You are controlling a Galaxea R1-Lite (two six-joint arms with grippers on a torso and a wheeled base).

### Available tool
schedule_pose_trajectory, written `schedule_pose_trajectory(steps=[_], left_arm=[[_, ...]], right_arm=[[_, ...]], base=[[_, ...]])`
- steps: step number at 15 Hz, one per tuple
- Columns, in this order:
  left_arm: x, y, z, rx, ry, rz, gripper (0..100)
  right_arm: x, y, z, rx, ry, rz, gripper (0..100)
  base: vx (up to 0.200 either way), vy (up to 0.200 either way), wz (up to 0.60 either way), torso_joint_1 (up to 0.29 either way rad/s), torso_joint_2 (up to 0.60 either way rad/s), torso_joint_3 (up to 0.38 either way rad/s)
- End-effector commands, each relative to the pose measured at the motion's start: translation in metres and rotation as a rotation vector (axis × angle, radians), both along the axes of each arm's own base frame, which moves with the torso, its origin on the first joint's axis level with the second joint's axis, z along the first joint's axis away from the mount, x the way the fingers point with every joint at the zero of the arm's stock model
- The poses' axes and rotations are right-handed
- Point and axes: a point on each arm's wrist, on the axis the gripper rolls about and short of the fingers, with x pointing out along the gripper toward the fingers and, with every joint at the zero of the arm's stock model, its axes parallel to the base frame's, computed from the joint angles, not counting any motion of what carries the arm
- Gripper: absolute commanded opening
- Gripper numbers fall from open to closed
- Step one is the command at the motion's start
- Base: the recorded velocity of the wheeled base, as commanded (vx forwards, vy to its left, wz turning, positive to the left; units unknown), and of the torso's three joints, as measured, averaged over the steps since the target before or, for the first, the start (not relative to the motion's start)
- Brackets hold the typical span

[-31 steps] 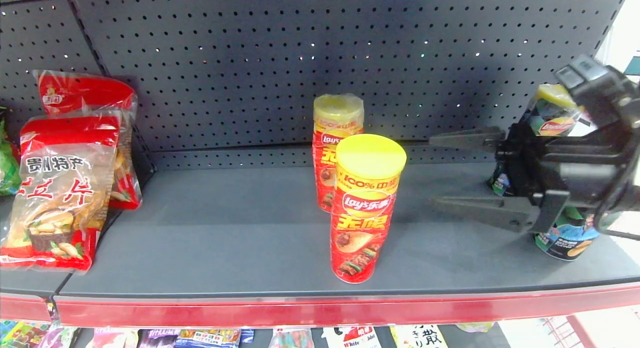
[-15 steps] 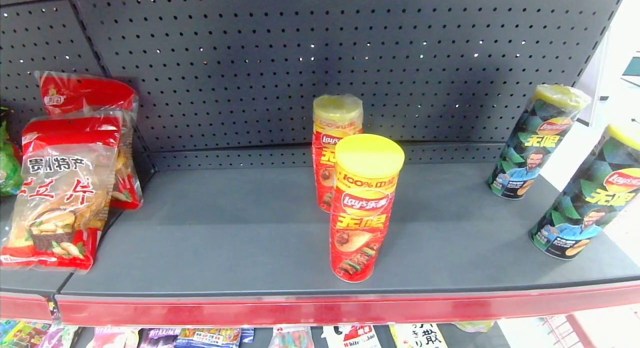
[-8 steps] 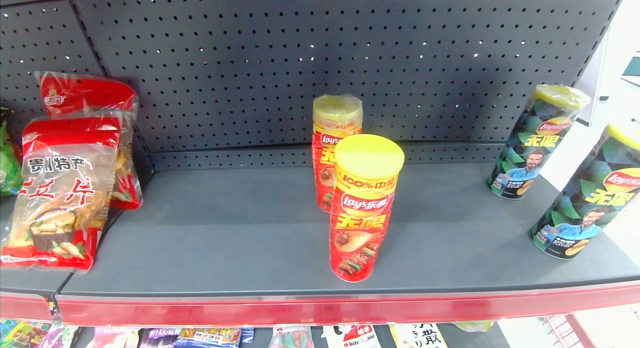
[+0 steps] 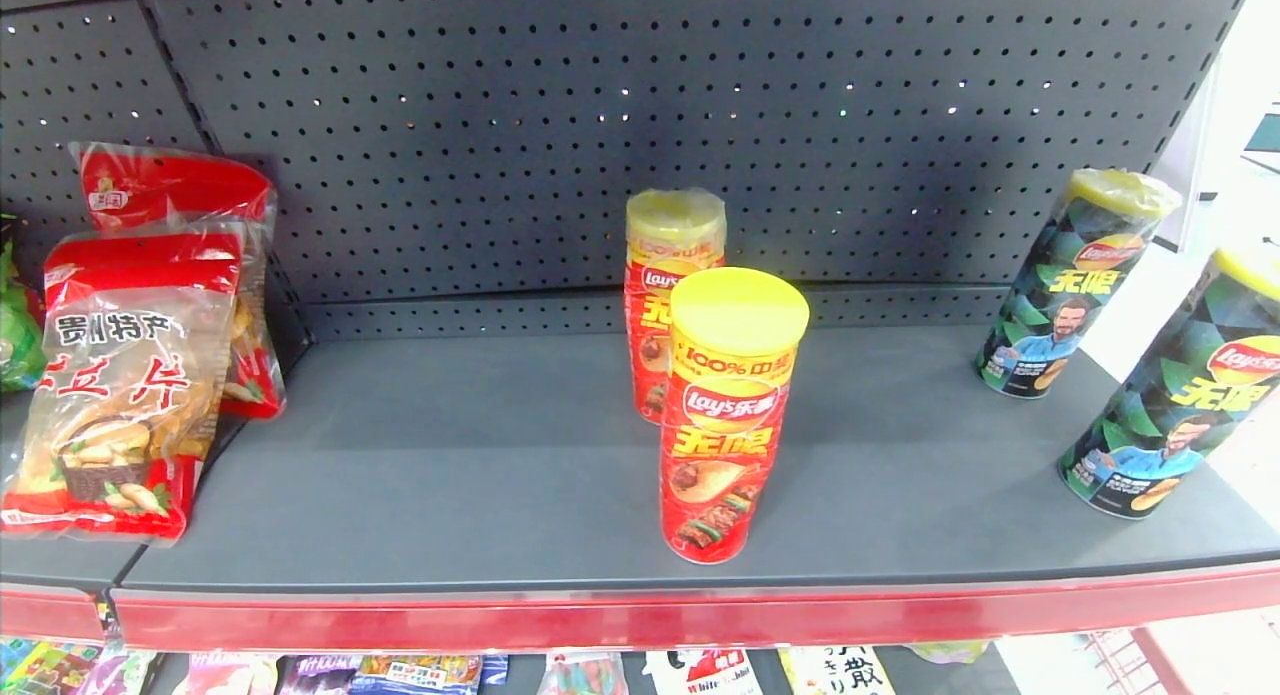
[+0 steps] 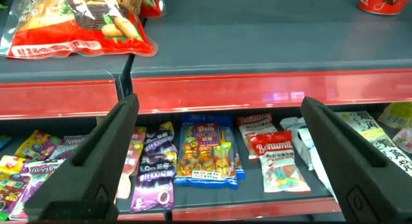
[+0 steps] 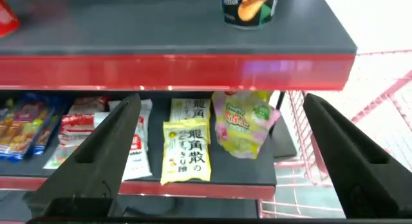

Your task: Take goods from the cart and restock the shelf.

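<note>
Grippers both empty: left gripper (image 5: 219, 102) and right gripper (image 6: 222, 98) are spread wide w/ nothing between the fingers, held low in front of the red front lip (image 4: 600, 615) of the shelf (image 4: 450, 475), prob. to stay clear of stock. Red canisters (image 4: 735, 415) stand upright mid-shelf, one behind the other, labels out; dark green canisters (image 4: 1165, 385) stand likewise at the right end, well apart, so flavours stay grouped. Pink wire frame (image 6: 386, 52) near the right gripper is likely the cart, i.e. source of the next pick.
</note>
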Motion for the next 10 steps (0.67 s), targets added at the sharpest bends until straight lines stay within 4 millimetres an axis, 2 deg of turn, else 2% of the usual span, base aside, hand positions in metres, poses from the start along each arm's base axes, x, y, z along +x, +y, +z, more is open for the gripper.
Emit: schedule_pose_trajectory(steps=[1,8,10], left_arm=[[0.0001,0.0000,0.0000,0.000,0.002,0.000,100],[0.0001,0.0000,0.0000,0.000,0.002,0.000,100],[0.0001,0.0000,0.0000,0.000,0.002,0.000,100]], right_arm=[[-0.0047,0.0016,-0.0068,0.000,-0.058,-0.029,100],[-0.0050,0.0007,-0.0066,0.048,-0.064,-0.069,100],[-0.0050,0.0013,-0.0067,0.006,-0.063,-0.040,100]], base=[[0.000,0.000,0.00,0.000,0.00,0.000],[0.000,0.000,0.00,0.000,0.00,0.000],[0.000,0.000,0.00,0.000,0.00,0.000]])
